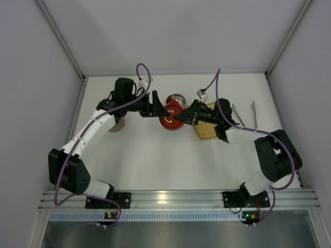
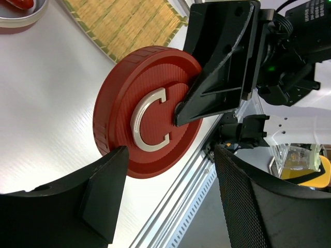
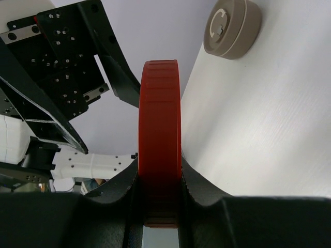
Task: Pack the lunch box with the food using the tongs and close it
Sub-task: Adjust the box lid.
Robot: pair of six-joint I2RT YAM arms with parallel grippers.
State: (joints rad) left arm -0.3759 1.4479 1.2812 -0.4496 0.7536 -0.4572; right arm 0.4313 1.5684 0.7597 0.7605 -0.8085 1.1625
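A round red lid [image 1: 169,118] with a silver C-shaped handle [image 2: 149,122] is held on edge above the table. My right gripper [image 3: 159,206] is shut on its rim, seen edge-on as the red lid [image 3: 159,144]. My left gripper [image 1: 155,109] faces the lid's handle side with its jaws open and nothing between them; one finger [image 2: 101,191] sits just below the lid's lower edge. The lunch box [image 1: 177,98] stands just behind the lid, and its rim [image 2: 20,18] shows a red food piece [image 2: 20,3] inside. Silver tongs [image 1: 253,112] lie at the far right.
A yellow bamboo mat [image 1: 206,130] lies under the right arm, also seen as the mat [image 2: 124,23]. A beige round lid [image 3: 230,28] with a C handle rests on the table by the left arm [image 1: 119,125]. White walls enclose the table.
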